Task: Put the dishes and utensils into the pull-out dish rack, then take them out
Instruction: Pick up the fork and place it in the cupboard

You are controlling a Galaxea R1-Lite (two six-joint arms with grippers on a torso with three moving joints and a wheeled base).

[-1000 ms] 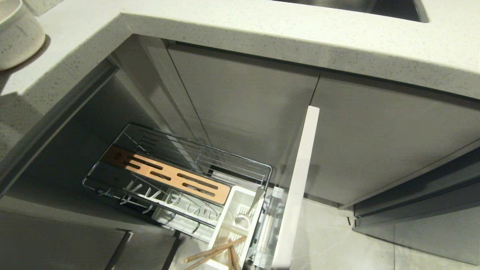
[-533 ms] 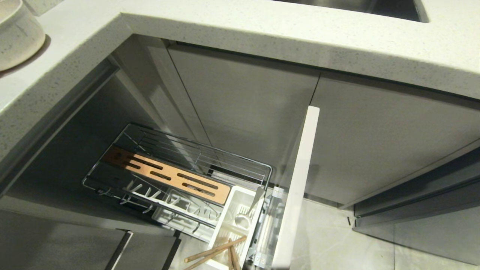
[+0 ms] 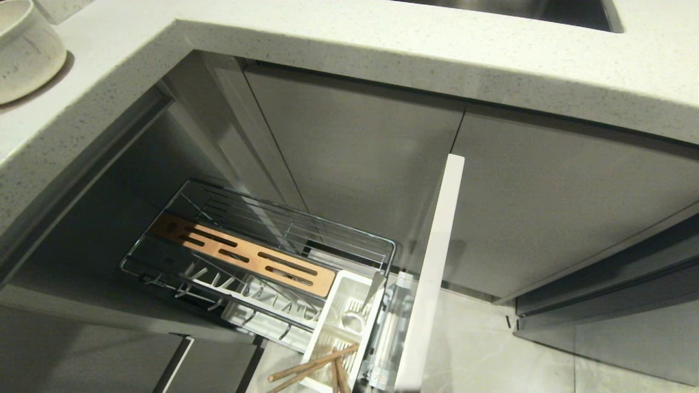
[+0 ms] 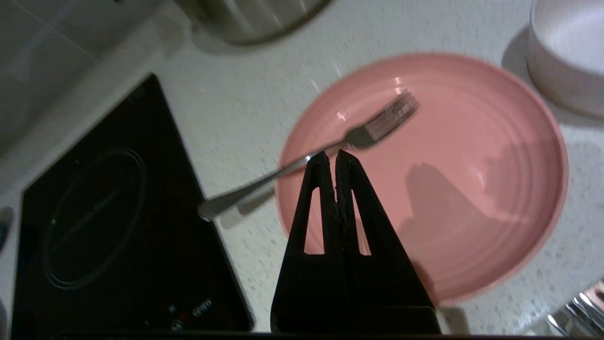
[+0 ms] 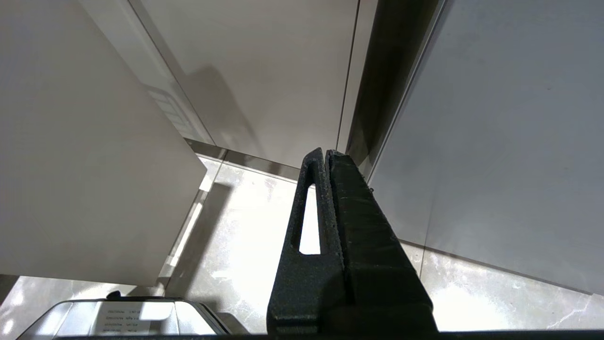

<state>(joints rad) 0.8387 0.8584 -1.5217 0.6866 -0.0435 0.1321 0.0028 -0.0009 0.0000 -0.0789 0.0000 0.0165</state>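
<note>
In the left wrist view my left gripper (image 4: 334, 153) is shut and empty, hovering over the near rim of the pale-pink plate (image 4: 472, 156) on the counter. The silver fork (image 4: 330, 144) lies just past the tips, tines on the plate and handle out over the rim. The off-white bowl (image 4: 566, 61) stands beside the plate and shows at the counter's left end (image 3: 22, 49). Below, the pull-out dish rack (image 3: 284, 218) stands pulled out; the wooden chopsticks (image 3: 314, 368) and a silver utensil (image 3: 357, 314) sit in its white caddy (image 3: 341, 289). My right gripper (image 5: 326, 152) hangs shut near the floor.
A black induction hob (image 4: 118, 226) lies beside the plate, and a steel pot (image 4: 255, 19) stands beyond it. The pale drawer front (image 3: 431, 273) stands out from the cabinets. The sink (image 3: 519, 8) is set into the counter at the far right.
A shadow on the counter's left part has gone from the head view. The rack and what lies in it have not moved.
</note>
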